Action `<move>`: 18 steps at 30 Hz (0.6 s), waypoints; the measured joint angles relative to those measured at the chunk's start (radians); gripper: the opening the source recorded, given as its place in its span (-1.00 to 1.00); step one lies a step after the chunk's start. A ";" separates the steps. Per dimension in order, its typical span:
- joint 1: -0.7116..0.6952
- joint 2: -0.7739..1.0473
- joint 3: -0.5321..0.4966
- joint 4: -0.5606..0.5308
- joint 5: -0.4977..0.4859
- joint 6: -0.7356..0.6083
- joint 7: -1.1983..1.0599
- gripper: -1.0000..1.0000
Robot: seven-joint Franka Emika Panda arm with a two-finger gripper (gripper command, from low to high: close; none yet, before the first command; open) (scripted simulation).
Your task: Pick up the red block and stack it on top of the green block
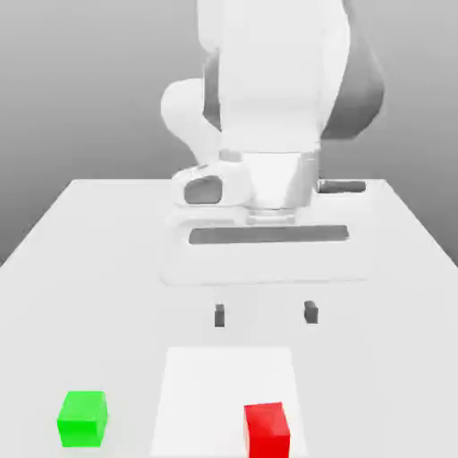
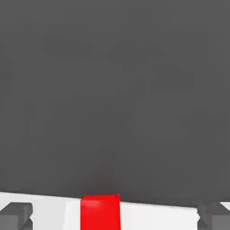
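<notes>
A smooth white tabletop (image 1: 54, 313) spans the exterior view's lower part. At upper centre, the rounded white Panda's two-finger gripper (image 1: 266, 313) holds its dark tips apart. Matte cubes: red block (image 1: 267, 431), bottom right of centre; green block (image 1: 82, 419), lower left.

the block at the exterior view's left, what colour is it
Bright green; the green block shows best in the exterior view.
</notes>
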 joint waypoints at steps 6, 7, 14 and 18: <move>0.009 0.217 0.002 -0.014 -0.008 0.104 0.000 0.00; 0.011 0.254 0.000 -0.009 -0.012 0.133 0.003 0.00; 0.018 0.345 -0.009 0.004 -0.021 0.207 0.010 -1.00; 0.015 0.315 -0.005 -0.001 -0.019 0.183 0.008 -1.00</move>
